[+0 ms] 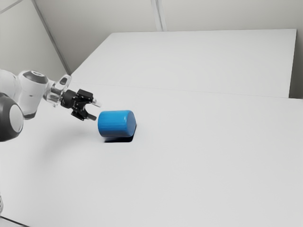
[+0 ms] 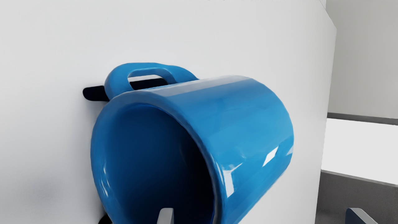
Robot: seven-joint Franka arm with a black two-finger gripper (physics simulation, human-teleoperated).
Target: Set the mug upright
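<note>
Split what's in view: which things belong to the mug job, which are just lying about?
Job:
blue mug, on its side, mouth toward the gripper
its handle
gripper, open, near the mouth

Not the job:
white table, only the support
thin dark strip, exterior view's lower left corner; can't tell what it is

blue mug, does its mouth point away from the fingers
No, the wrist view shows the mouth of the blue mug opening toward the fingers.
</note>
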